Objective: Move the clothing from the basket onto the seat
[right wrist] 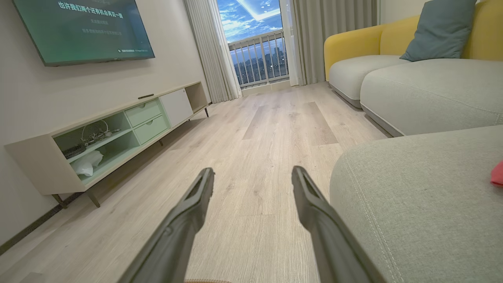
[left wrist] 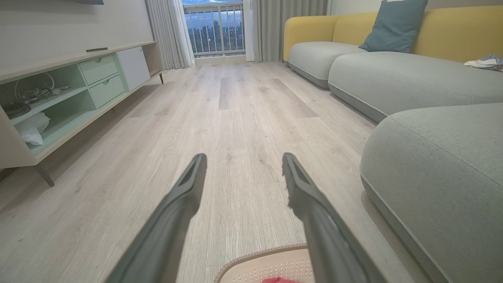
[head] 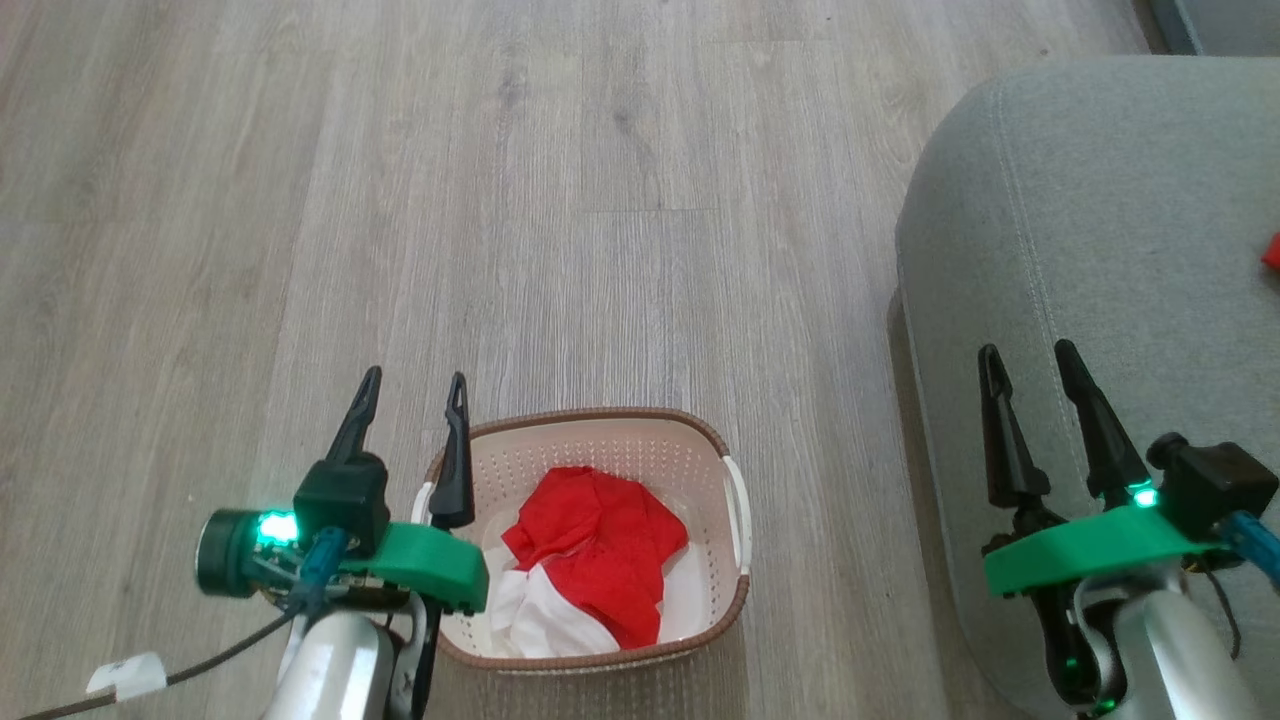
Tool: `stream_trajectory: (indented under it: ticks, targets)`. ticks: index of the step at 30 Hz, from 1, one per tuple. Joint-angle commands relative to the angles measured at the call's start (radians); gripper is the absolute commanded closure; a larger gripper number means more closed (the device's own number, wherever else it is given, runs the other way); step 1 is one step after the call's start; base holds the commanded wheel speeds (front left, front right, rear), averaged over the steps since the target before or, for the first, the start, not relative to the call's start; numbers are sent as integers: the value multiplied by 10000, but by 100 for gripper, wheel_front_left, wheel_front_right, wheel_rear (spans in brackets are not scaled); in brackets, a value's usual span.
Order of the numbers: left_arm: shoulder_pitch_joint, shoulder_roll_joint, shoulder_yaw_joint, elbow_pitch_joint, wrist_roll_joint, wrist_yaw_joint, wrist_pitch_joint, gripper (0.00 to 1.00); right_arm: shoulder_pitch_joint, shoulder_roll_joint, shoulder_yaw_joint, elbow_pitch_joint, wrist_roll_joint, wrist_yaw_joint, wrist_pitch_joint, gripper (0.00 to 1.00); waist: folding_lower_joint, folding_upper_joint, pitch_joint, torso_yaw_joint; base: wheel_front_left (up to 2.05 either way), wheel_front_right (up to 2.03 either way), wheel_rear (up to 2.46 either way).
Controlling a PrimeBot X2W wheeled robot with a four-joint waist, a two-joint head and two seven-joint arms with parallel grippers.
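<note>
head view: the basket (head: 610, 415) is sitting on the floor (head: 500, 200), low centre of frame, w/ the clothing (head: 595, 545) bunched inside it. red fabric is lying on top, and a white piece (head: 535, 615) is showing under it at the near edge. the pile is running slightly longer near-to-far than side-to-side, w/ no strong axis.

the left hand (head: 416, 375) is hovering just beside the basket's left handle. its inner finger is overlapping the left rim in this view; contact w/ the rim cannot be told. the clothing is lying to the right of the left fingertips and nearer to the robot. judgement: the coming move is calling for the left hand to draw back, shift right and tip down into the basket.

the right hand (head: 1028, 348) is hovering over the near-left edge of the seat (head: 1100, 220), well apart from the basket, so the left arm is the nearer one for the pick. a small red piece (head: 1272, 250) is lying on the seat at the far right edge of frame.

hand state: both hands are standing wide open, fingers spread, gripping nothing.
- left wrist view: fingers are pointing out along the floor, w/ the basket rim and a sliver of red showing between them at the bottom edge.
- right wrist view: fingers are pointing along the floor beside the seat's corner, w/ nothing between them.
</note>
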Motion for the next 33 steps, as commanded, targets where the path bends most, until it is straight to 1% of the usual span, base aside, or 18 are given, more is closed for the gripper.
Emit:
stream_trajectory:
  ticks: [1,13,21,28,30,33]
  targets:
    - [-209,-4,315,-246,-61,55,-51,0,-164,-19,145,-278,-67,-2,-66,0,0,-1,-2,-5,0,0,0]
    - [-217,-4,213,-193,-3,-12,-51,0,-175,-12,78,-280,-51,-2,-66,0,0,-1,11,-32,0,0,0]
    - [-327,-4,142,5,-46,-87,-51,0,-275,-46,81,-325,-87,-2,-66,0,0,-1,266,-54,0,0,0]
    - [-492,-5,-6,450,-116,-138,-51,0,-492,-147,-84,-118,-536,-2,-66,0,0,-1,772,-123,0,0,0]
    - [-623,-5,-84,772,-133,-163,-51,0,-645,-260,4,-29,-790,-2,-66,0,0,-1,1079,-151,0,0,0]
    - [-970,-5,-237,1379,-84,-317,-51,0,-964,-358,-10,-46,-998,-2,-66,0,0,-1,1762,-186,0,0,0]
